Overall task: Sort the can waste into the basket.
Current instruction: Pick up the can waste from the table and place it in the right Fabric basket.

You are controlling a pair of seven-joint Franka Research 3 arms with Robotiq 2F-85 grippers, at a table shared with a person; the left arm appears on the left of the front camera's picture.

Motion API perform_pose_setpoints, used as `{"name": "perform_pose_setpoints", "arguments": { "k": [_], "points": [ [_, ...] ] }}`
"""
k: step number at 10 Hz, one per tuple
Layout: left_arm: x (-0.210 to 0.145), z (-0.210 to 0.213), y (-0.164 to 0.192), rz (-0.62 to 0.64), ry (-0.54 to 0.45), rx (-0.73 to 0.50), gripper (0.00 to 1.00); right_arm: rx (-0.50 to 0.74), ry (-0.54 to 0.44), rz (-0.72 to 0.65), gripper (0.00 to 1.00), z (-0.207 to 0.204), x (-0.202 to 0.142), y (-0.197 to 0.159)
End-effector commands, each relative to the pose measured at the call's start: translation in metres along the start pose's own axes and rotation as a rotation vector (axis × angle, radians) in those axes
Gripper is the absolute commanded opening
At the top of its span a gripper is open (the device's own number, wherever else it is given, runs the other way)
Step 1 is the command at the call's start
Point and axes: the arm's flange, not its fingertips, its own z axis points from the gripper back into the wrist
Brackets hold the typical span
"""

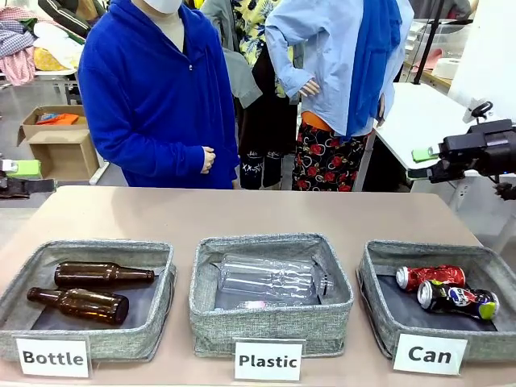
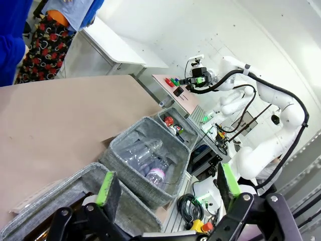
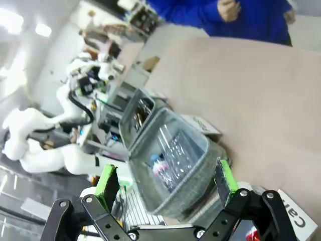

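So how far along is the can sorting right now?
It looks finished: the red crushed can and the black can both lie in the Can basket. Nothing is in hand; the left gripper and the right gripper are open and empty. No cans show on the table.

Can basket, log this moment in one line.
Can basket: red can, black can inside | left gripper open | right gripper open

Your left claw (image 2: pixel 168 188) hangs empty with its fingers spread wide. Your right claw (image 3: pixel 168 183) is also spread and empty, raised at the right side.
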Motion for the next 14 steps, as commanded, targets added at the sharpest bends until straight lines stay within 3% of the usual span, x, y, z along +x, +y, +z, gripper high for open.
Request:
{"name": "perform_pose_setpoints", "arguments": {
  "k": [1,14],
  "points": [
    [-0.001,0.0003,-0.0037,0.005,-0.001,-0.005,1.0,-0.037,0.043,0.036,1.0,0.0025,0.0017,0.0036],
    [-0.001,0.0003,-0.0037,0.005,-0.001,-0.005,1.0,-0.037,0.043,0.036,1.0,0.0025,0.0017,0.0036]
  ]
}}
